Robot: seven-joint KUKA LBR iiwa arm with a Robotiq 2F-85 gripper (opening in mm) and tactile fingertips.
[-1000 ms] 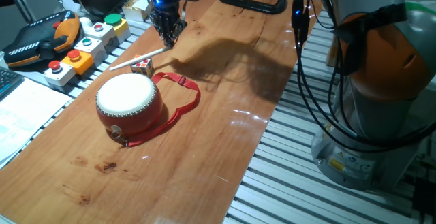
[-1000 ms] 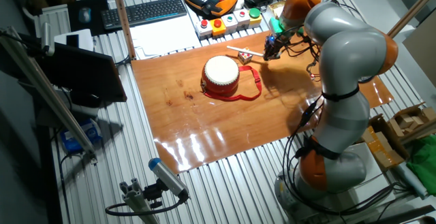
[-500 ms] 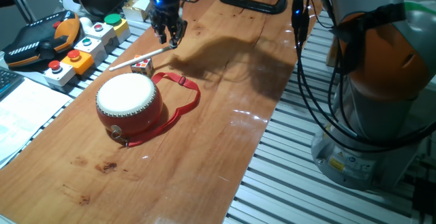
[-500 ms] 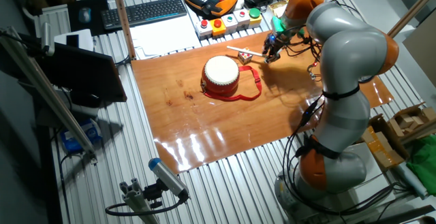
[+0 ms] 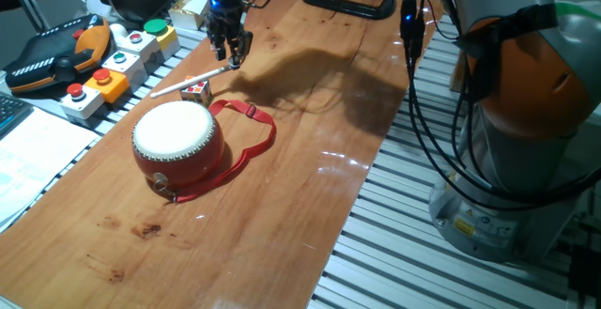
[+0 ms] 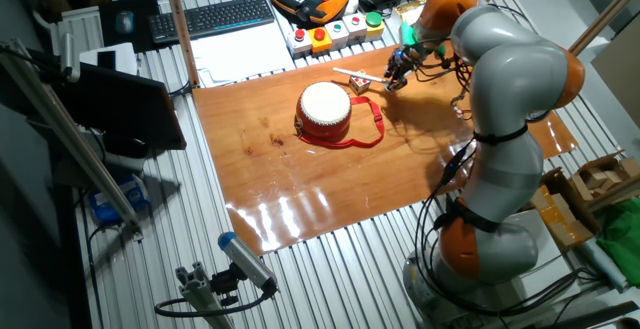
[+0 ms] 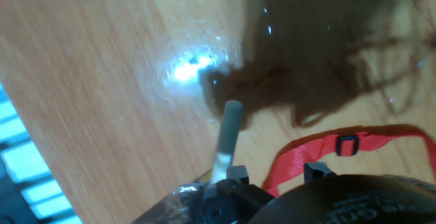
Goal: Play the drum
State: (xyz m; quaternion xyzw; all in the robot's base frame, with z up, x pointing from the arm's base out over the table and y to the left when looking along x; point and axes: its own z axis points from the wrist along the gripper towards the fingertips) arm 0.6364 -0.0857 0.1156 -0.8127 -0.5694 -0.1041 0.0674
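Jaws: closing on the drumstick point(image 5: 188, 80) at its end, for swing leverage.
Drum point(image 5: 177, 138): mid-counter, skin up, ready to strike.
Strap point(image 7: 327, 152): trails beneath me.

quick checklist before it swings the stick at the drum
1. Stick held in the gripper: not yet, the fingers are half open at its end.
2. Drum upright, skin facing up: ok.
3. Stick above the skin: not ok, it is beyond the drum.
4. Small cube out of the path: not ok, it sits beside the drum under the stick.
5. Red strap off the skin: ok.
6. Grip firmness: no grip yet.
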